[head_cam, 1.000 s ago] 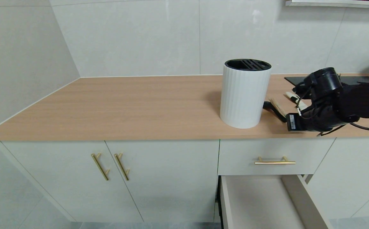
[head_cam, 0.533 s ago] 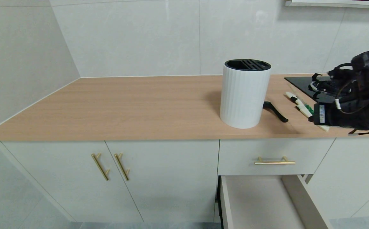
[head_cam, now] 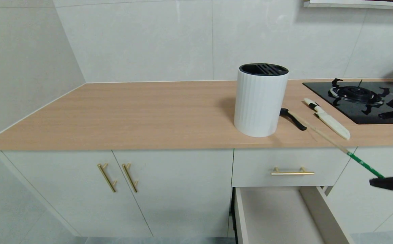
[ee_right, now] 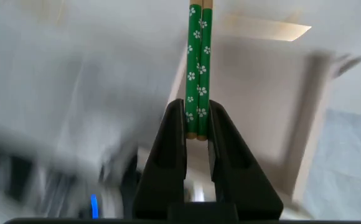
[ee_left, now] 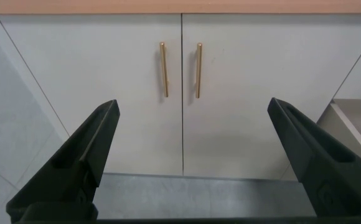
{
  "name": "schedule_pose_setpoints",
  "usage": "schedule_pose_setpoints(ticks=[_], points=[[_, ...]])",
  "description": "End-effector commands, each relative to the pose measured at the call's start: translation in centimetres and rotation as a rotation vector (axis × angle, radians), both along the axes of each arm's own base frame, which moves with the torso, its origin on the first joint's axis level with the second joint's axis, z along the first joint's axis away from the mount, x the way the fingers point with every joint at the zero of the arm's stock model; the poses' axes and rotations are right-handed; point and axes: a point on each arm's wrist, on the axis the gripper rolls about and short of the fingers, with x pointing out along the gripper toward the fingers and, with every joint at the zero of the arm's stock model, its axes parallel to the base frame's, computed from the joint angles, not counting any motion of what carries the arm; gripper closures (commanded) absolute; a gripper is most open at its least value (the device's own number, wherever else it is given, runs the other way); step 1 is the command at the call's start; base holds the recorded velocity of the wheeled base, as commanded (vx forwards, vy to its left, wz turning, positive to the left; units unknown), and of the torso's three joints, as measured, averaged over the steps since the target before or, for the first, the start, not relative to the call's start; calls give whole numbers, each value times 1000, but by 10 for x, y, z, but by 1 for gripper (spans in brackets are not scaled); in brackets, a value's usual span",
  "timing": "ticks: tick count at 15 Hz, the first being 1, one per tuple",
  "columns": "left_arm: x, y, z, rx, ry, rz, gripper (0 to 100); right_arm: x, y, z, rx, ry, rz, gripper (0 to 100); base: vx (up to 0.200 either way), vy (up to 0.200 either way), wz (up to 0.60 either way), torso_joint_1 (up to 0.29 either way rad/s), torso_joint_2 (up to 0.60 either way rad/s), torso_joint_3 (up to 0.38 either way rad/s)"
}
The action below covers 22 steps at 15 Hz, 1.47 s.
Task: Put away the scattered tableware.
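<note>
My right gripper (head_cam: 376, 181) (ee_right: 197, 127) is shut on a pair of chopsticks (head_cam: 332, 144) (ee_right: 197, 68) with green, flower-patterned ends. It holds them at the green end, at the right in front of the cabinet. The wooden tips slant up over the counter edge towards a black-handled utensil (head_cam: 293, 118). A white knife (head_cam: 328, 119) lies on the wooden counter (head_cam: 132, 112) beside it. Left of both stands a white ribbed utensil holder (head_cam: 260, 101) with a black slotted top. My left gripper (ee_left: 193, 115) is open with nothing in it, low in front of the cabinet doors (ee_left: 180, 93).
An open drawer (head_cam: 277, 217) sticks out below the counter, under a shut drawer with a gold handle (head_cam: 293, 173). A black gas hob (head_cam: 362, 98) sits at the counter's right end. The tiled wall closes off the back and left.
My right arm has swung from beside the holder up and out past the counter's front edge, carrying the chopsticks with it. The knife and the hob, partly hidden before, now show.
</note>
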Motion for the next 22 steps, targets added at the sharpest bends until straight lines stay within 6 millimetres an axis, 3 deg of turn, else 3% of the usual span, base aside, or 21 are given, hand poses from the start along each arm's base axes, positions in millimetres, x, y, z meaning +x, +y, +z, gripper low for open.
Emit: schedule_pose_setpoints(ticks=[1, 4, 11, 16, 22], points=[[0, 0, 0, 0, 0, 1, 0, -28, -5, -10, -20, -16, 48, 100, 0, 0, 0, 0, 0, 0], [0, 0, 0, 0, -1, 1, 0, -22, 5, -39, -126, 112, 192, 100, 0, 0, 0, 0, 0, 0], [0, 0, 0, 0, -1, 1, 0, 22, 25, -93, -216, 483, 237, 100, 0, 0, 0, 0, 0, 0], [0, 0, 0, 0, -1, 1, 0, 66, 40, -131, -250, 737, 86, 100, 0, 0, 0, 0, 0, 0], [0, 0, 0, 0, -1, 1, 0, 96, 55, -152, -164, 733, -36, 100, 0, 0, 0, 0, 0, 0]])
